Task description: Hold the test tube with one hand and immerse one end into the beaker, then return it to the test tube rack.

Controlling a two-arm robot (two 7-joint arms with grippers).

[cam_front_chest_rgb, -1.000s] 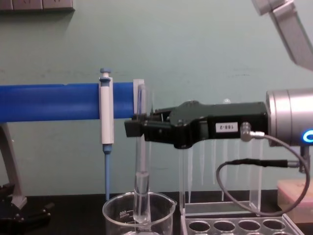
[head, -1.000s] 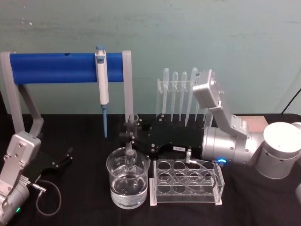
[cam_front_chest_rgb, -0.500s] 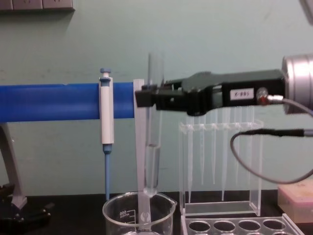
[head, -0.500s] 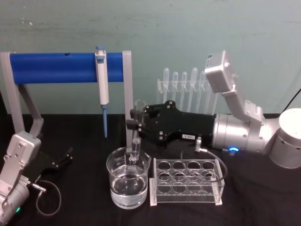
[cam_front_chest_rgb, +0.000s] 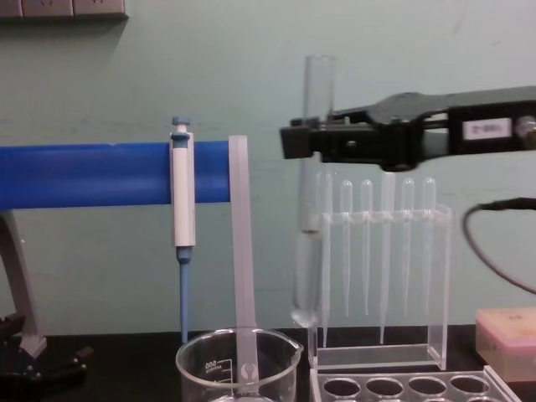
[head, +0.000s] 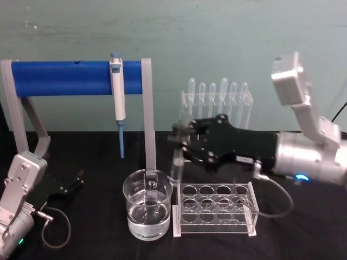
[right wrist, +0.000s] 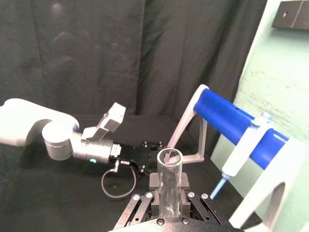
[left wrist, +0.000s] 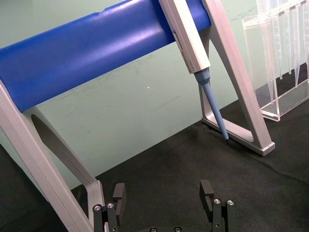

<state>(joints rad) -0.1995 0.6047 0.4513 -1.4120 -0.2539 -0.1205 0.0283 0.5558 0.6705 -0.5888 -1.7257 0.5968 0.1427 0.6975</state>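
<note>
Clamping test tube [cam_front_chest_rgb: 308, 209] upright, R gripper [cam_front_chest_rgb: 293, 141], high betw. beaker [head: 133, 216] & rack [head: 217, 225]

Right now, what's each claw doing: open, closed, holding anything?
Left claw: open, empty, low over the table.
Right claw: closed on the test tube, held upright, out of the beaker.

Beaker [cam_front_chest_rgb: 198, 372] base and rack [cam_front_chest_rgb: 406, 376] front past the chest view's lower edge; test tube [cam_front_chest_rgb: 307, 251] partly behind right end effector [cam_front_chest_rgb: 295, 141].
</note>
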